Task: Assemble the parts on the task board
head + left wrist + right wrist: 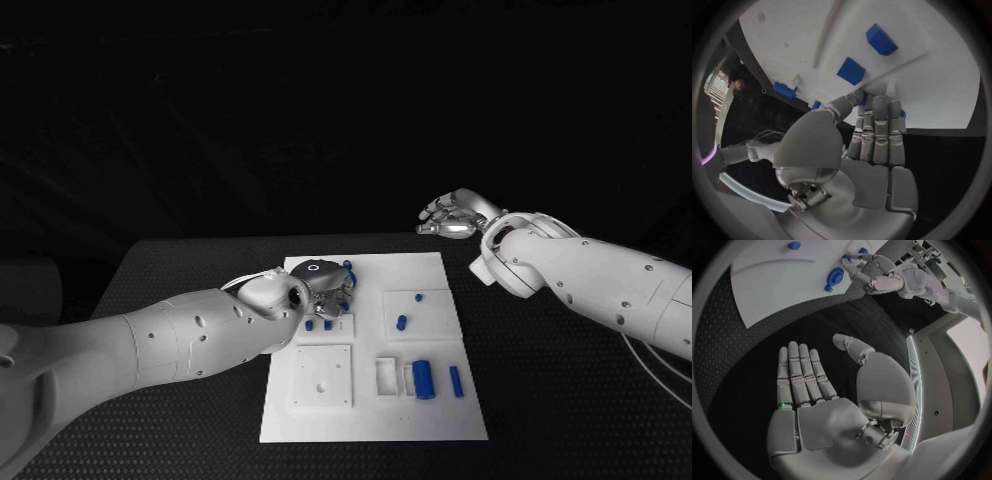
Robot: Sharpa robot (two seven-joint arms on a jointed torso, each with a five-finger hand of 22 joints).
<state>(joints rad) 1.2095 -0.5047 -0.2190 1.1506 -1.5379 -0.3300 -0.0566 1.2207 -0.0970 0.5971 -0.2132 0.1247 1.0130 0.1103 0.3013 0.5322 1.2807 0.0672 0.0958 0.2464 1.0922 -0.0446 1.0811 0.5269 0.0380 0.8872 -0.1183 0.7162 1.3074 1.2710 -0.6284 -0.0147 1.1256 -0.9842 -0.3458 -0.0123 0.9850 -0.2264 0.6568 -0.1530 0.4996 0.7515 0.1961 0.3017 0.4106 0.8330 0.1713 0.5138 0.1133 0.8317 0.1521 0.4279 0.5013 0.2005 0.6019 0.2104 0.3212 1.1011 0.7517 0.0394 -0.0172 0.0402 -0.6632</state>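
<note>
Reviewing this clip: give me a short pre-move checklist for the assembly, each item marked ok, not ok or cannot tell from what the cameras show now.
1. Left hand is over the task board, by its far left part: ok.
2. Left hand's fingertips reach the board's raised plate beside two blue parts: ok.
3. Left hand actually holds a part: cannot tell; the fingers hide whatever is under them.
4. Right hand is off the board, over the black table, so out of the way: ok.
5. Right hand is open and holding nothing, as its wrist view shows: ok.
6. Large blue cylinder and other loose parts lie in reach on the board: ok.

Left hand covers task board corner; fingertip contact unclear
</note>
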